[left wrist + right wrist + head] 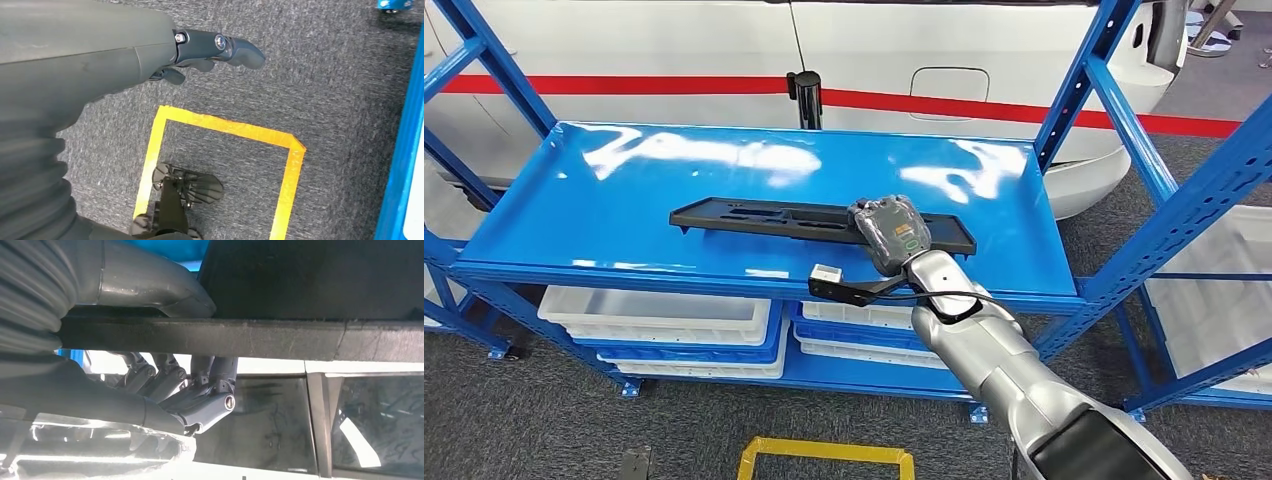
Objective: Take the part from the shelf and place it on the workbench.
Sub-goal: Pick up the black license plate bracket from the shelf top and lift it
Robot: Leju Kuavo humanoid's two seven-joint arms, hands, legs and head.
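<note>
Nearest you, one left hand point(210, 50) hangs over grey carpet and one yellow tape square point(220, 135), fingers nearly straight, holding nothing; farther, your right hand point(889, 232) wraps its fingers point(200, 385) around one long, flat black plastic part point(814, 220) on the glossy blue metal shelf point(604, 200).

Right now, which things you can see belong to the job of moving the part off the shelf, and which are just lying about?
Part of the job:
- long black part, lying on the blue shelf
- right hand, wrapped around the part's near edge

Just lying about:
- white bins on the lower level
- yellow tape square on the carpet
- white car behind the shelf
- left hand, hanging over the floor, holding nothing
</note>
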